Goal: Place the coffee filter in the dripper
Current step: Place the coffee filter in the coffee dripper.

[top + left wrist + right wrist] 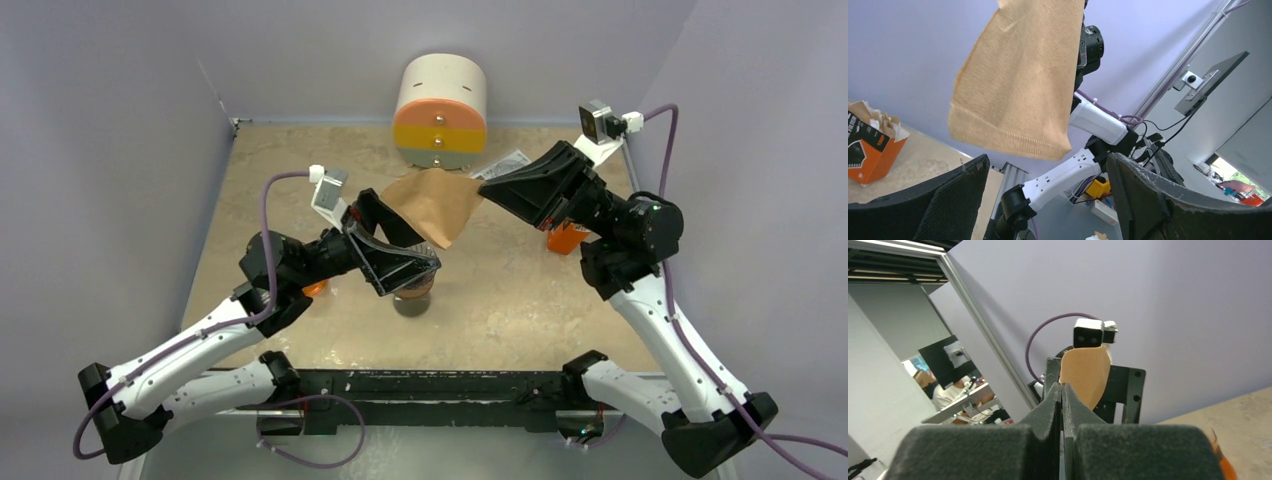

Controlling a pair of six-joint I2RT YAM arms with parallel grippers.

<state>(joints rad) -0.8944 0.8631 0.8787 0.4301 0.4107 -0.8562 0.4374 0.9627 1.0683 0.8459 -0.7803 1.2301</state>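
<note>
The table (300, 180) is tan w/ walls round it. The R arm (640, 235) reaches in from the right, bent at the elbow, pointing to the middle. The L arm (290, 265) comes in from the left, wrist turned so its fingers face up at the paper. At the back sits a big round tub (441, 110), white w/ orange & yellow on its front.

The coffee filter (435, 205) is brown & hangs in the air, up off the table, between the 2 arms. The right gripper (482, 187) is pinched tight on one edge of it, prob so the rest hangs free & the other hand can get at it. An orange box (565, 238) stands behind the R arm.

The dripper (413, 298) is the small dark cup in the middle, right under the L arm's hand, so I think the filter goes down there. The left gripper (1047, 165) is wide open w/ nothing in it, just below the filter's bottom edge, not touching.
</note>
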